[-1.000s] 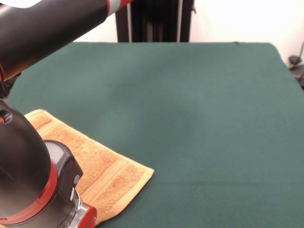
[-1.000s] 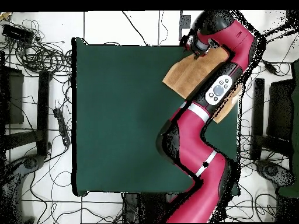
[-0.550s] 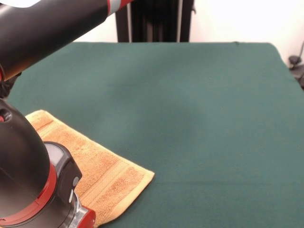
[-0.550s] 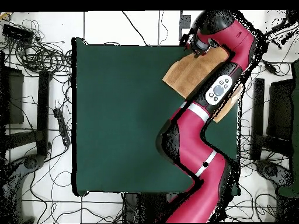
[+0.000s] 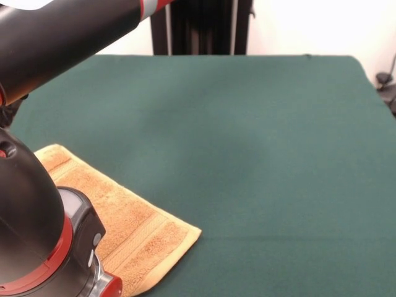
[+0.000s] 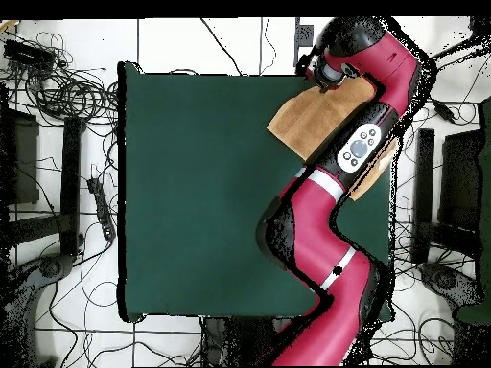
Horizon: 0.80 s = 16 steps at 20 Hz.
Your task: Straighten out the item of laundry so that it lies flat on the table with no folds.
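Observation:
The orange-tan towel [image 5: 127, 226] lies at the table's [image 5: 260, 148] near left corner in the front view, its ribbed band showing. Much of it is hidden behind the arm's black and red wrist [image 5: 37, 241]. From overhead, the towel [image 6: 309, 120] sits at the top right of the green table [image 6: 192, 192], with the red arm lying across it and a strip of cloth showing on the arm's other side. The gripper [image 6: 319, 77] sits over the towel's far edge near the table's rim. The arm hides what it is touching.
Cables [image 6: 67, 91] lie tangled on the floor to the left of the table in the overhead view, beside dark stands [image 6: 38, 192]. More dark equipment [image 6: 451, 192] stands to the right. The towel reaches the table's edge at that corner.
The arm's wrist has moved very slightly in the front view. The towel's near corner has shifted slightly with it.

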Available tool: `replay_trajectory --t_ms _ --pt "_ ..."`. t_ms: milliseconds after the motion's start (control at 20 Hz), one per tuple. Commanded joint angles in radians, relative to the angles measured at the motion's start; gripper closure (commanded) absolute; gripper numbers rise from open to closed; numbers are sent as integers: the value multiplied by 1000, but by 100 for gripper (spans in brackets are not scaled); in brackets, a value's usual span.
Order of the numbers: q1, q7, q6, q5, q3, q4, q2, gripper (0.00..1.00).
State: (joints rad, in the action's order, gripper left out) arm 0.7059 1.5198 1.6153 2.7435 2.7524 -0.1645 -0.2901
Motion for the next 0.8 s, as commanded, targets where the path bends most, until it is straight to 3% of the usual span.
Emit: replay_trajectory --t_ms 50,700,750,800 --pt "-46 -217 -135 11 -46 112 -29 0" --pt "-47 -197 -107 22 -57 106 -29 0" --pt "-47 -175 -121 13 -59 107 -30 100" --pt "-47 -176 -119 11 -59 108 -31 100"
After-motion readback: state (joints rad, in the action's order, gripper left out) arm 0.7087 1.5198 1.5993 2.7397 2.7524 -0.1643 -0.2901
